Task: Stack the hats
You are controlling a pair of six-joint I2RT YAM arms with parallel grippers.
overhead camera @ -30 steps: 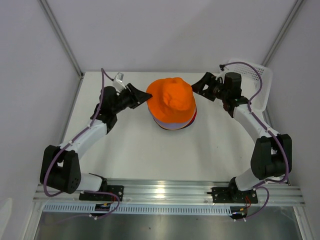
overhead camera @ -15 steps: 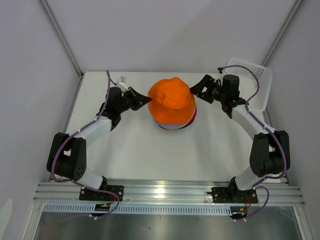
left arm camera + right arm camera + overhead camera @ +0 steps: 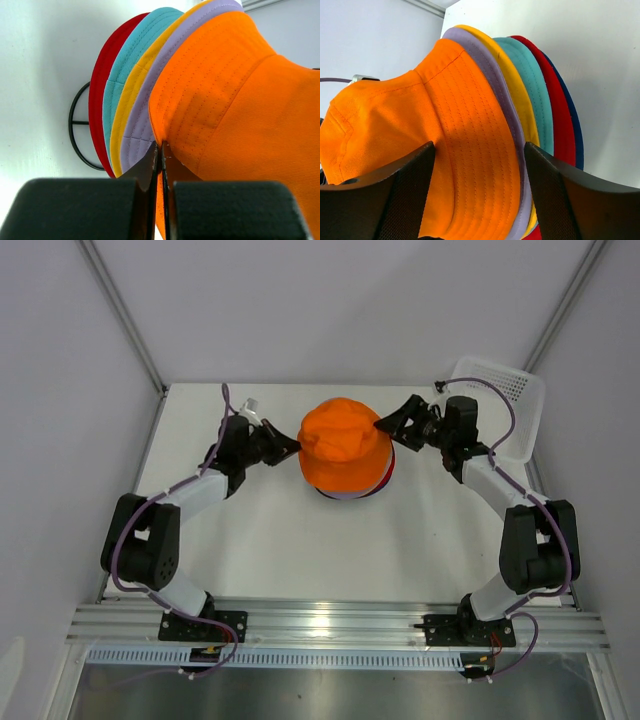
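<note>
The orange hat [image 3: 344, 443] sits on top of the stack at the table's middle. In the left wrist view the brims below it show in order: lavender [image 3: 134, 137], yellow [image 3: 126, 107], teal [image 3: 122, 70] and red [image 3: 98, 90]. In the right wrist view a navy brim [image 3: 576, 135] lies under the red one. My left gripper [image 3: 293, 447] is shut on the orange hat's brim [image 3: 172, 117] at the stack's left side. My right gripper [image 3: 382, 426] is open, its fingers [image 3: 402, 197] on either side of the orange brim [image 3: 475, 150] on the right side.
A thin black wire frame [image 3: 75, 131] stands under the stack. A white plastic lattice basket [image 3: 505, 400] sits at the table's back right corner. Grey walls close in the table on three sides.
The left gripper has moved down. The orange hat has been pulled down and sits lower and rounder on the stack. The left arm has swung further back.
</note>
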